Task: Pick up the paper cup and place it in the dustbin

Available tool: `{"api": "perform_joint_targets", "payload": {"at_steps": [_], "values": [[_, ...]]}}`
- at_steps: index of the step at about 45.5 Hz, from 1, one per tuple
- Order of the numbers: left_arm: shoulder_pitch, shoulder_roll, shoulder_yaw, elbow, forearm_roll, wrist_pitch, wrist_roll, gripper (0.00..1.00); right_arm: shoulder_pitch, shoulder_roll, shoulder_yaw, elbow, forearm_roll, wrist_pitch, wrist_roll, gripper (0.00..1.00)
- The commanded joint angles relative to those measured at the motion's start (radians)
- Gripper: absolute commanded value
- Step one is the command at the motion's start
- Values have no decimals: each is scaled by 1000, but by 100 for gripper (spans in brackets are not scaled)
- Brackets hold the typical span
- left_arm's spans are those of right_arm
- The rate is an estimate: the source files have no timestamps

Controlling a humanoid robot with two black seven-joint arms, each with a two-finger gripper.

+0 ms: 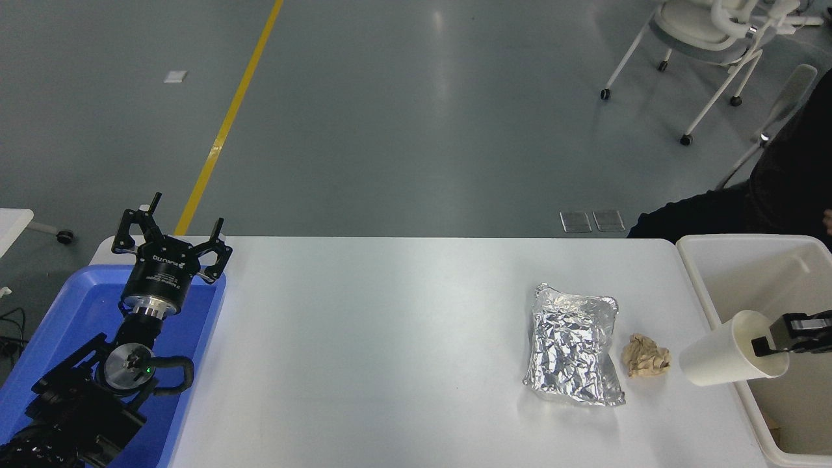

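While the right gripper (770,343) reaches in from the right edge, the scene reads so:

Right gripper: closed on the cup's rim, one finger against the cream inside of the mouth; only its tip shows, the rest is cut by the picture's edge.
Cup (728,359): held off the table, tipped on its side, mouth toward the gripper and base pointing away to its left; it lies across the bin's left rim, mouth end over the bin, base end over the table.
Bin (705,286): below and behind the gripper, at the table's right end.
Paper ball (645,355): on the table just left of the cup's base, apart from it.
Foil packet (572,343): left of the ball, farther from the gripper.
Left gripper (170,242): fingers spread, holding nothing, far across the table over the blue tray (65,312).
Person (767,195): dark sleeve beyond the bin.
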Motion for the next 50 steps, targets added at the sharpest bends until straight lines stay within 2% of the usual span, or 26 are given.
{"api": "perform_joint_targets", "payload": {"at_steps": [1, 27, 32, 40, 50], "values": [[1, 1, 1, 1, 0, 0, -1, 100, 183, 41, -2, 19, -16, 36, -1, 0], [1, 1, 1, 1, 0, 1, -1, 100, 491, 147, -65, 19, 25, 36, 5, 0], [1, 1, 1, 0, 0, 1, -3, 100, 488, 137, -80, 10, 24, 36, 5, 0], [1, 1, -1, 1, 0, 1, -3, 100, 448, 91, -85, -81, -44, 36, 5, 0], [1, 1, -1, 0, 0, 0, -3, 100, 188, 60, -79, -341, -85, 13, 4, 0]]}}
